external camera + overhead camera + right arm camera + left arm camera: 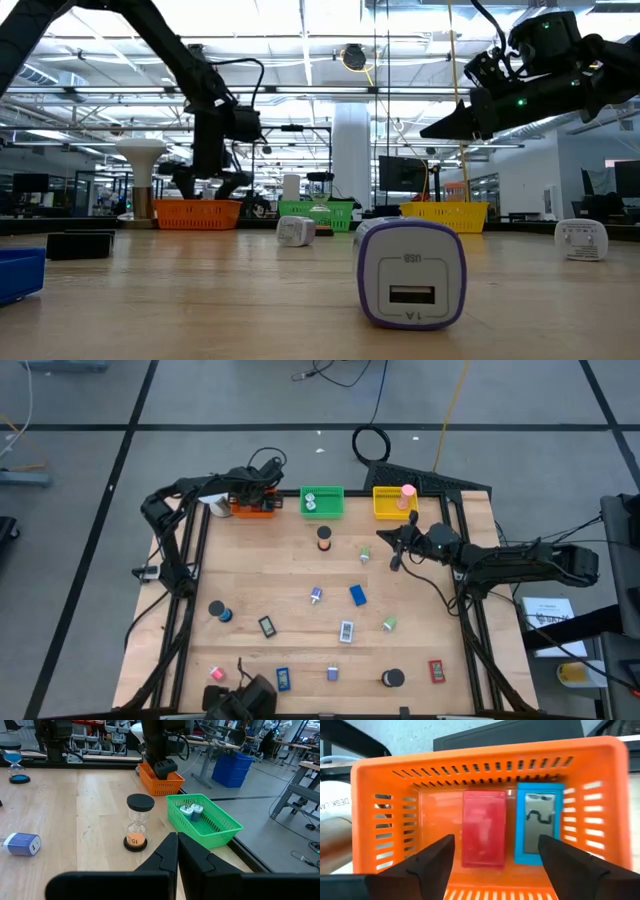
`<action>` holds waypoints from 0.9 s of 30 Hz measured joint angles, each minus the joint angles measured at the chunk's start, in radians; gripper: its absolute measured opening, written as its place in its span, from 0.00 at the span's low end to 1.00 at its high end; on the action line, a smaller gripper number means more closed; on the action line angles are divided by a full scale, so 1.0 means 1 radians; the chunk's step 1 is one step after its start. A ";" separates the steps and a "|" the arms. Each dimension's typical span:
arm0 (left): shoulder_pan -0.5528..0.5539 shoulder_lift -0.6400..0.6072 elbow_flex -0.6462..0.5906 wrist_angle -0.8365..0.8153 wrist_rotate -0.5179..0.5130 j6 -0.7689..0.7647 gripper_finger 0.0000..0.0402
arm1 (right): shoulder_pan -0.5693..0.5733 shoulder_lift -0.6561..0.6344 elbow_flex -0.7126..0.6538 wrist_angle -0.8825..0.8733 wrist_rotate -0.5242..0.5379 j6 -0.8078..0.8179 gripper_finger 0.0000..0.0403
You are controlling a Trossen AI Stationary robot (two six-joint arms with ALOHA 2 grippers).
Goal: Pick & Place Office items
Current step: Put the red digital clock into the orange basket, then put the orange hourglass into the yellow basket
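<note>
My left gripper [496, 840] is open and hovers over the orange tray [252, 508] at the far edge. A red flat rectangle [484, 827] and a blue one [539, 822] lie flat on the tray's floor, side by side, below the fingers. My right gripper [393, 560] is shut and empty, in the air right of an hourglass with black caps [136, 830] that stands upright. A purple-and-white charger [20, 844] lies on the wood. More small pieces lie toward the near edge, among them a blue rectangle [358, 595] and a red one [436, 672].
The green tray [321, 502] holds white bits, and the yellow tray [392, 503] holds a pink hourglass [407, 495]. A white lamp [140, 155] stands left of the orange tray. A purple charger [410, 275] sits close to the low camera. Bare wood lies between the scattered pieces.
</note>
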 joint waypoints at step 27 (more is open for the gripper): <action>-0.384 -0.346 -0.431 0.965 0.076 0.506 0.03 | -0.008 0.000 0.000 0.032 0.005 0.013 0.01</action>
